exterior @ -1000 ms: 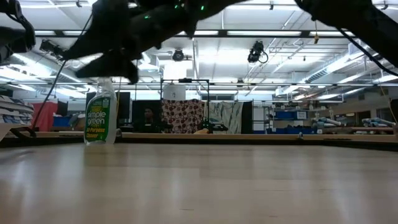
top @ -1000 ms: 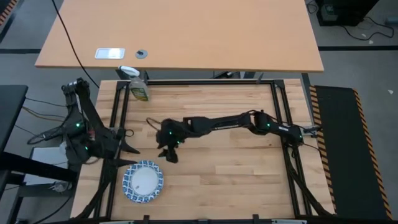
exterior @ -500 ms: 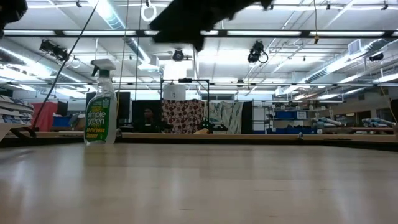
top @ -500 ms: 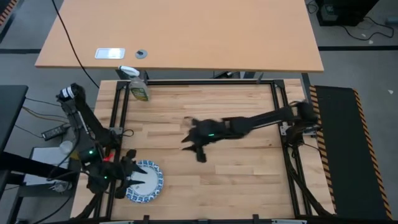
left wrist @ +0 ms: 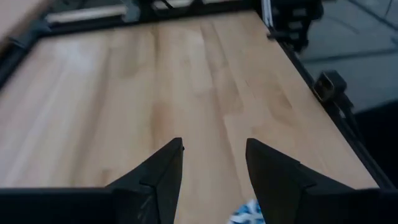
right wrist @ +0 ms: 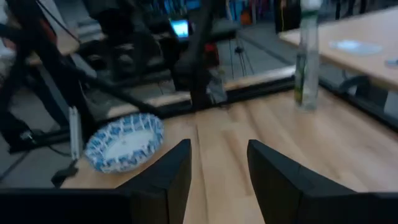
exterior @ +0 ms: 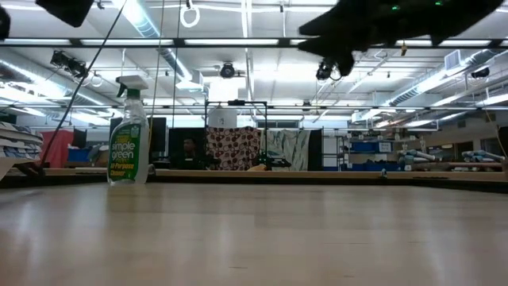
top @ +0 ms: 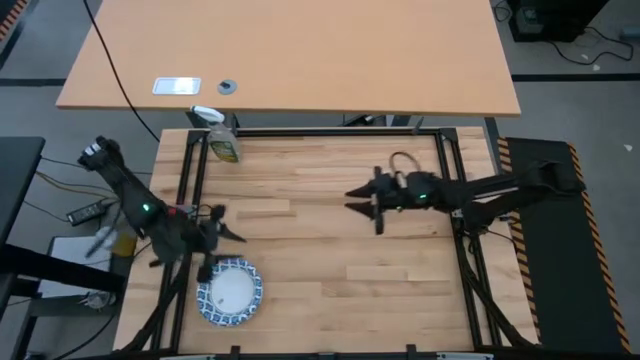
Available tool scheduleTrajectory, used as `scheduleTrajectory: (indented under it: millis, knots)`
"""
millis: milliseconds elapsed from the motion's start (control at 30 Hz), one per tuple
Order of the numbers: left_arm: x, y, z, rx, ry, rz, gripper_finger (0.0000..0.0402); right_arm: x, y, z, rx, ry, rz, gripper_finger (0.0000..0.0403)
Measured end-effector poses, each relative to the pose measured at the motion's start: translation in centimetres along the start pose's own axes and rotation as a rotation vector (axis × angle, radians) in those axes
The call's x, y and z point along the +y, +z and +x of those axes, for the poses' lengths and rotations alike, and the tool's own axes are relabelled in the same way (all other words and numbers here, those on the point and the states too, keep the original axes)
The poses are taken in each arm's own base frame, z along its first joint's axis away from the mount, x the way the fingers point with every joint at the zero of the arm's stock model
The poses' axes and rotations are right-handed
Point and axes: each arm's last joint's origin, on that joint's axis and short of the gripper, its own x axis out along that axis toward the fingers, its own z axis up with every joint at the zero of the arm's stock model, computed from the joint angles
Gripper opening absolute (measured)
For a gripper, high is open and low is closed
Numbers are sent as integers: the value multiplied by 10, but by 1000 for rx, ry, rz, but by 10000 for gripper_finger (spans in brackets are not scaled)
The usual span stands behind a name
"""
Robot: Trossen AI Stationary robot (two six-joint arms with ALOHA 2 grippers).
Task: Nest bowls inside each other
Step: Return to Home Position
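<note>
A white bowl with a blue-patterned scalloped rim rests on its base on the wooden table near the front left corner. I cannot tell whether others are nested in it. In the right wrist view the bowl lies far ahead. My left gripper hovers open just past the bowl's far rim, with nothing between its fingers. A bit of the bowl's rim shows below them. My right gripper is open and empty above the table's right half, pointing toward the left edge; the right gripper also shows in the low view.
A spray bottle with a yellow-green label stands at the far left corner and shows as the spray bottle in the low view. A black frame runs round the table. The middle of the table top is bare wood.
My right gripper has drawn back fast from the table's left middle toward the right edge, staying above the table. My left gripper swung toward the near edge beside the bowl, then back toward the far side. The bowl has kept its place.
</note>
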Motion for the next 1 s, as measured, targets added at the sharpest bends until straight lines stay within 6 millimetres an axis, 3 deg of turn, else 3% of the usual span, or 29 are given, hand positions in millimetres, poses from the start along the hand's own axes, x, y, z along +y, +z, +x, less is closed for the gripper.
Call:
scheduleTrajectory:
  millis: [267,400,767,1000]
  knots:
    - [44,1,-47,-139,23,-93,180,-24,0,-59,-135,-81,48,164]
    - [57,-8,-61,-158,68,-126,180,-33,-1,-79,-91,-163,75,164]
    - [69,-61,-54,-346,24,-254,180,-31,13,-120,-179,-192,1,161]
    - [67,-67,-51,-497,-39,-281,180,-29,12,-138,-181,-196,3,161]
